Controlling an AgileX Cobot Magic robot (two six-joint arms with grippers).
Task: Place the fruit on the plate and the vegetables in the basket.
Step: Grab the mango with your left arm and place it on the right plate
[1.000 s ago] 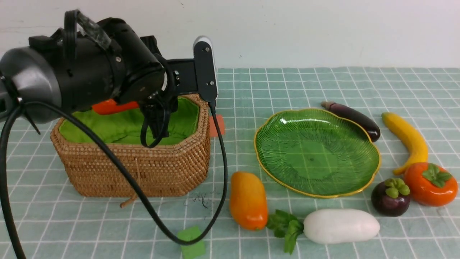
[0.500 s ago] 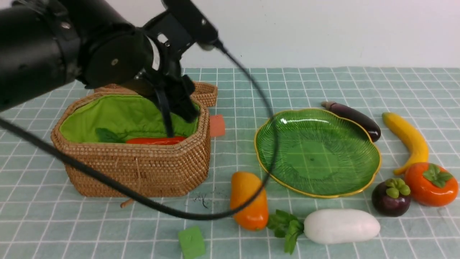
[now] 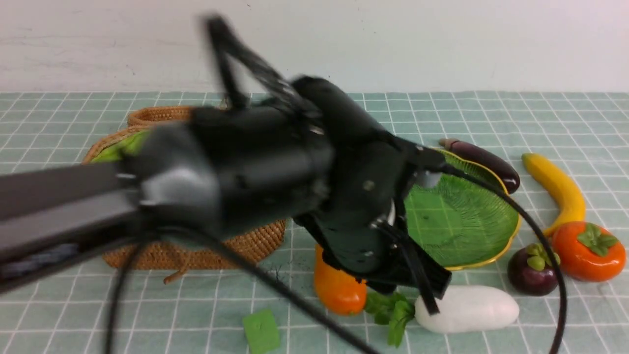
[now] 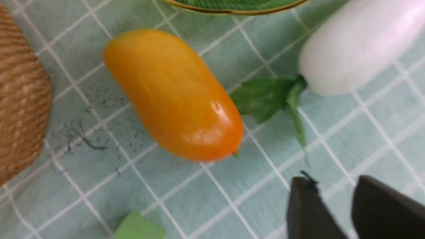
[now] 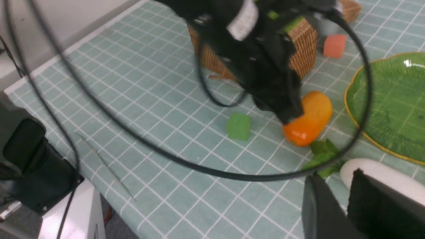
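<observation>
- The fruit is all off the plate. The mango lies on the desk at lower centre of the front view, just below the plate's lower-left rim. The banana, persimmon and mangosteen sit at the right edge.
- The radish lies to the right of the mango, its leaves just beside the mango's tip. The eggplant rests against the plate's upper-right rim. The basket is mostly hidden behind the blurred left arm.
- The left gripper hangs low between mango and radish, jaws spread and empty.
- The right gripper fills the lower right of its wrist view. Only a thin slit shows between its jaws, but they are partly open.
- Risks:
  - The glossy, rounded mango could squirt out of a grip taken off-centre.
  - Coming down between the two items, a jaw might snag the radish leaves or nudge the mango into the plate rim.
  - The trailing cable could sweep the green cube.
</observation>
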